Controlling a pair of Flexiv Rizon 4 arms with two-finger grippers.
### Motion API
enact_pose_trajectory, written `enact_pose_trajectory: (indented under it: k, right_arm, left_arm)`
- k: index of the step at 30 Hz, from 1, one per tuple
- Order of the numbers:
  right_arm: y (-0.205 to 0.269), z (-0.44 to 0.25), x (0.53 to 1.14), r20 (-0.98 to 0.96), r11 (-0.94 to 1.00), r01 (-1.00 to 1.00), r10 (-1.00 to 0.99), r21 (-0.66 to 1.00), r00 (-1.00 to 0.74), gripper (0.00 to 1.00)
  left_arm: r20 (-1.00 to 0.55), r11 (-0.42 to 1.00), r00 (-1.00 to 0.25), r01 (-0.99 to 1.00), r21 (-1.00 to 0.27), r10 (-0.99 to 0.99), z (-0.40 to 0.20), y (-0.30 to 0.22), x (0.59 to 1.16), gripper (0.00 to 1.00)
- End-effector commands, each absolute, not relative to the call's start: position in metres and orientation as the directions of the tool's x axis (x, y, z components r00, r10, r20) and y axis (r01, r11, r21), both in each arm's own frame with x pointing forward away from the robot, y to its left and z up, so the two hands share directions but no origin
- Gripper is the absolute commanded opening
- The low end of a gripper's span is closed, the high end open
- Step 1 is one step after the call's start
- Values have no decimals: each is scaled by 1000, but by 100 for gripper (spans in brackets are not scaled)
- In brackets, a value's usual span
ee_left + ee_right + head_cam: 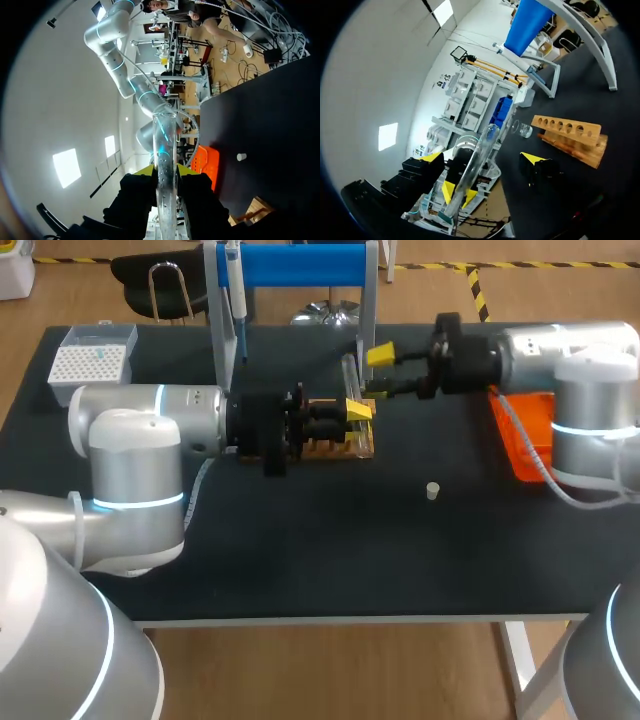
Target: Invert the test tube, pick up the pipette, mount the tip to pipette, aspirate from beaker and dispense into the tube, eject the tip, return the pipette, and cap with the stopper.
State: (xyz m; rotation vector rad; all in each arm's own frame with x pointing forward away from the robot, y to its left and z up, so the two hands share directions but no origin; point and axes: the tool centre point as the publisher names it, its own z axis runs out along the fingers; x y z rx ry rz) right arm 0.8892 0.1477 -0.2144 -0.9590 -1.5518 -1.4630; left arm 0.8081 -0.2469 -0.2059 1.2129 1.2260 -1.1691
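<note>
In the head view a clear test tube (350, 375) stands upright above the wooden rack (335, 445), with my left gripper (356, 412) shut on its lower part. In the left wrist view the tube (165, 145) rises from between the left gripper's (165, 172) yellow tips. My right gripper (383, 373) is open just right of the tube. In its own view the right gripper (482, 158) has its fingers wide on either side of the tube (481, 150), not touching it. The pipette (240, 310) hangs on the blue stand (300, 265). A small white stopper (432, 490) lies on the table.
A white tip box (92, 360) sits at the back left, an orange tray (525, 430) under my right arm. A small clear glass vessel (521, 130) stands beyond the rack (570, 132). The stopper (241, 156) lies on bare black tabletop.
</note>
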Motion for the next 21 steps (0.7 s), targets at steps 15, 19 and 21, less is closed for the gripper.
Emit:
enact_pose_trajectory:
  k: [15, 19, 21]
  right_arm:
    - [130, -220, 882, 744, 38, 748, 74, 663, -664, 100]
    - [125, -226, 881, 591, 127, 614, 174, 779, -787, 100]
    - [122, -232, 880, 511, 175, 546, 210, 819, -833, 100]
  left_arm:
    - [-1000, 24, 16, 1000, 17, 21, -206, -247, 809, 0]
    - [-1000, 24, 16, 1000, 17, 21, -206, -247, 809, 0]
    - [-1000, 24, 16, 1000, 17, 21, -206, -247, 809, 0]
